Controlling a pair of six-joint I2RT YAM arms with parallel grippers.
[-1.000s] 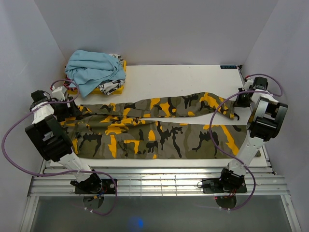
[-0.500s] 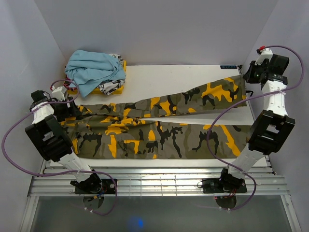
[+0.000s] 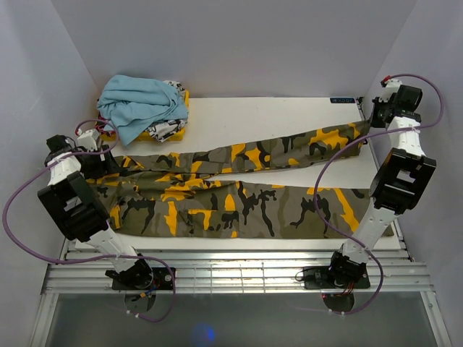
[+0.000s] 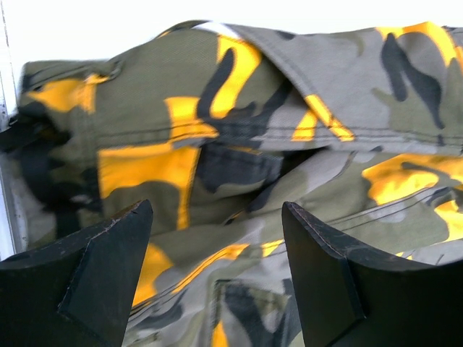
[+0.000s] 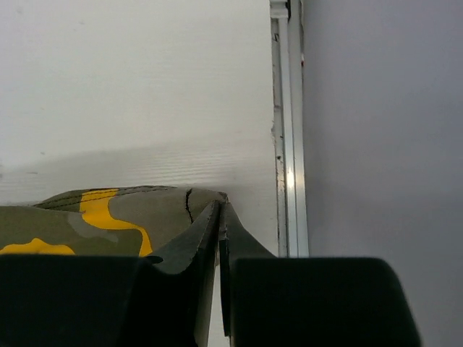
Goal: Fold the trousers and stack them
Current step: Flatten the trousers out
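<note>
Here the trousers (image 3: pixel 231 206) lie lengthwise across the white table (image 3: pixel 260 119), waist at the left edge and cuffs at the right. The fabric is olive-green camouflage with bright yellow-orange patches and black blotches, and greyer-green areas show in places. The two legs part from the waist in a narrow V. The near leg lies flat along the front of the table. The far leg runs at a slant toward the far right corner, with a strip of bare table showing between them.

The left end effector (image 4: pixel 217 217) hangs over the rumpled waist area with its fingers spread wide, nothing between them; the wrist view shows stitched seams and a folded flap of cloth beneath. The right end effector (image 5: pixel 219 210) sits at the far right corner with its fingers pressed together at the tip of the far leg's cuff. It appears to pinch the hem, though the fingers hide the exact nip.

At the far left corner a light blue garment (image 3: pixel 137 105) lies heaped with a white black-printed garment (image 3: pixel 168 129) in a yellow bin, just beyond the waist.
</note>
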